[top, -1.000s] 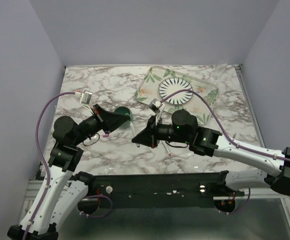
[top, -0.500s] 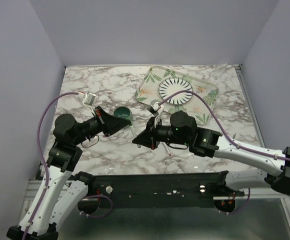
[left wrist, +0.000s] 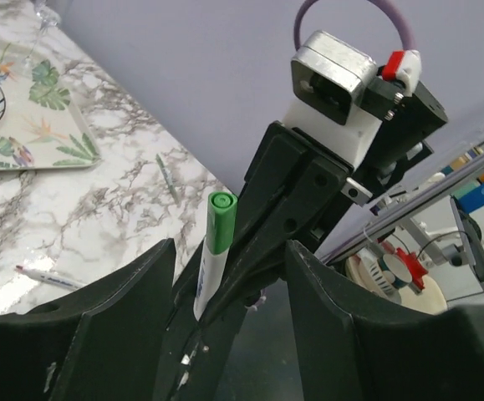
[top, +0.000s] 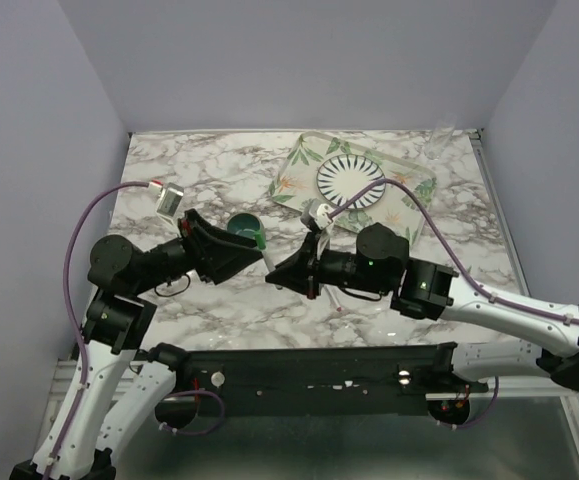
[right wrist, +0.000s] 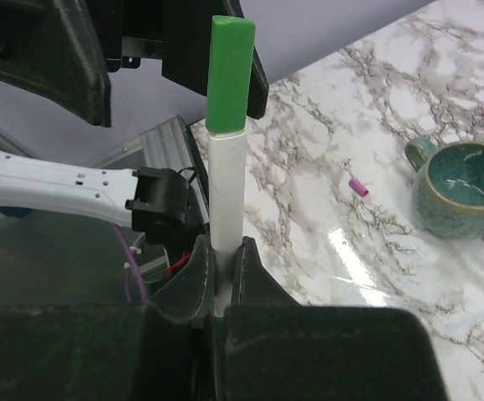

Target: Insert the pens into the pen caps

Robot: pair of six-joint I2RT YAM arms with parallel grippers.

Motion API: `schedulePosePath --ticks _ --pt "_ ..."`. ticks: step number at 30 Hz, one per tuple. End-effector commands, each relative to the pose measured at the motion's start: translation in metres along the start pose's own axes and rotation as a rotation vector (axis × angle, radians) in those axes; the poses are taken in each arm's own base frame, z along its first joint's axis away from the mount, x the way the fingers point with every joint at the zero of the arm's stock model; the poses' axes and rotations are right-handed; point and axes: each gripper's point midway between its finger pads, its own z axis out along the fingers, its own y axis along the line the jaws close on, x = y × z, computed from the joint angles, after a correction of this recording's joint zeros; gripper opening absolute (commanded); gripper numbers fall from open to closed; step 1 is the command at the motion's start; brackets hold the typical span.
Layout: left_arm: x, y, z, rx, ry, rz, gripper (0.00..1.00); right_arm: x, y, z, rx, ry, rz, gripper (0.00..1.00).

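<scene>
My right gripper [right wrist: 226, 255] is shut on a white pen [right wrist: 226, 200] that stands upright with the green cap [right wrist: 230, 75] on its tip. In the left wrist view that capped pen [left wrist: 210, 276] stands between the spread fingers of my open left gripper [left wrist: 229, 251], which touch nothing. From above, the two grippers meet tip to tip, left gripper [top: 252, 256] facing right gripper [top: 277, 276]. The pink-purple cap [right wrist: 358, 187] lies loose on the marble near the cup. A second pen [top: 337, 300] lies on the table under the right arm, the same pen [left wrist: 48, 276] also visible from the left wrist.
A green cup [top: 246, 229] stands just behind the grippers. A leaf-patterned tray [top: 299, 160] with a striped plate [top: 350, 181] sits at the back right. A clear glass [top: 439, 140] stands in the far right corner.
My left gripper has opened and let go of the green cap, which stays on the pen in the right gripper. Both arms have shifted slightly.
</scene>
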Motion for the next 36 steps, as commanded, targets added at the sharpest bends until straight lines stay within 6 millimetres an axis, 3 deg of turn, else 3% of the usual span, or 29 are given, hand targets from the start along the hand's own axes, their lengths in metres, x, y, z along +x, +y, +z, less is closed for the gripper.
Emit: schedulePosePath --ticks 1,5,12,18,26,36 --pt "-0.014 -0.036 -0.007 0.112 -0.041 0.114 0.66 -0.025 0.018 -0.011 -0.069 -0.095 -0.022 0.01" --pt "-0.020 -0.036 -0.006 0.091 -0.046 0.134 0.67 -0.032 0.036 -0.021 -0.157 -0.135 -0.023 0.01" --pt "-0.035 -0.058 -0.008 0.166 -0.116 0.193 0.68 -0.030 0.043 -0.024 -0.177 -0.121 -0.020 0.01" --pt "-0.041 -0.064 -0.007 0.212 -0.149 0.194 0.69 -0.025 0.052 -0.022 -0.217 -0.096 -0.011 0.01" --pt "-0.036 -0.055 -0.004 0.205 -0.136 0.196 0.69 -0.022 0.061 -0.013 -0.242 -0.071 -0.011 0.01" --pt "-0.021 -0.048 -0.007 0.213 -0.103 0.232 0.60 -0.023 0.068 -0.015 -0.269 -0.084 -0.002 0.01"
